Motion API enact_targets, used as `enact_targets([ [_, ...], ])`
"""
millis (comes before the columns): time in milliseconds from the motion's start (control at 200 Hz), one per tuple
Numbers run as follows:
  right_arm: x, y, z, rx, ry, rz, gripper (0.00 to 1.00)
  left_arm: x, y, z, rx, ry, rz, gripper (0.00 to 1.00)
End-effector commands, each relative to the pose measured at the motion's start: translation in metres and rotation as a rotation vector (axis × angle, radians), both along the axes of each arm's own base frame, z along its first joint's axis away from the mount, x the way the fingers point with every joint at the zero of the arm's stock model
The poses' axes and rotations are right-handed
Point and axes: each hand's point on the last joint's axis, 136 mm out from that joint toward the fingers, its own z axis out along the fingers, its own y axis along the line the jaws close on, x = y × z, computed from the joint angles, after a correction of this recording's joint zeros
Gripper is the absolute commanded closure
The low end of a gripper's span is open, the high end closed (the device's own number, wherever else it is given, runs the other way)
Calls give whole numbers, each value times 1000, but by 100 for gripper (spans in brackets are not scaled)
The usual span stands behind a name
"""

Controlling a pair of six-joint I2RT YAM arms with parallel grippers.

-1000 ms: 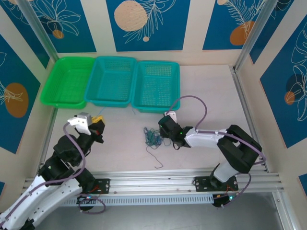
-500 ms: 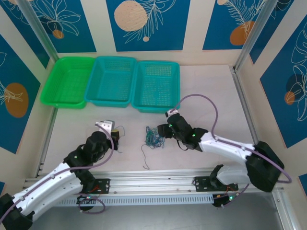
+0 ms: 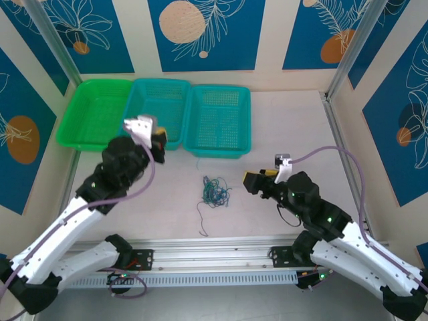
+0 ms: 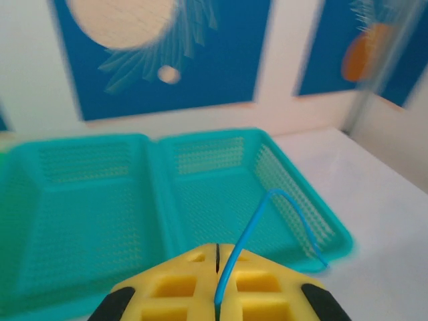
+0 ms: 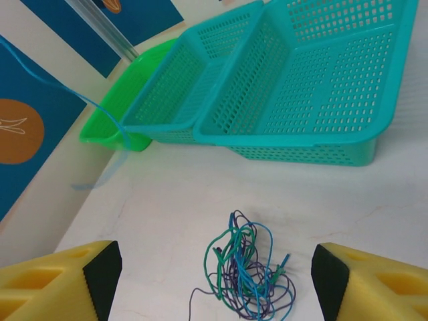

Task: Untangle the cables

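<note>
Sorting appears under way. Near centre, the cable clump (image 3: 214, 192) lies on the table (image 3: 294, 127); your right gripper (image 3: 257, 180) hovers just right of it, fingers apart. Farther left, your left gripper (image 4: 216, 264) clamps one blue cable (image 4: 267, 200) by the teal baskets (image 3: 188, 114). Next, I judge: drop it in, then return.

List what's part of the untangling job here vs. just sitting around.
Job:
- cable tangle
- blue cable, pinched in the shut left hand
- right hand, open, beside the tangle

Just there:
- green basket
- middle teal basket
- right teal basket
</note>
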Motion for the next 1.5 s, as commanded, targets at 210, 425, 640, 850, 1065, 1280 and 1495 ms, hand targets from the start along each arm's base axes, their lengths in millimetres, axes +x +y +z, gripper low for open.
enact_targets([
  [210, -6, -9, 8, 13, 48, -25, 22, 109, 108, 62, -52, 26, 267, 100],
  [425, -8, -10, 29, -14, 28, -9, 21, 174, 190, 32, -85, 160, 513, 100],
  [640, -11, -15, 32, -45, 37, -12, 21, 217, 248, -44, -171, 322, 617, 100],
  [850, -12, -15, 29, -40, 55, -10, 21, 226, 290, -119, -159, 451, 725, 100],
  [1065, -10, -11, 34, -28, 42, 0, 21, 215, 298, -171, -173, 553, 743, 28],
  [1280, -10, -3, 34, -9, 67, 24, 21, 189, 287, -133, -327, 500, 772, 19],
  [1495, -8, 13, 21, -11, 111, 69, 20, 156, 218, -82, -611, 455, 579, 26],
])
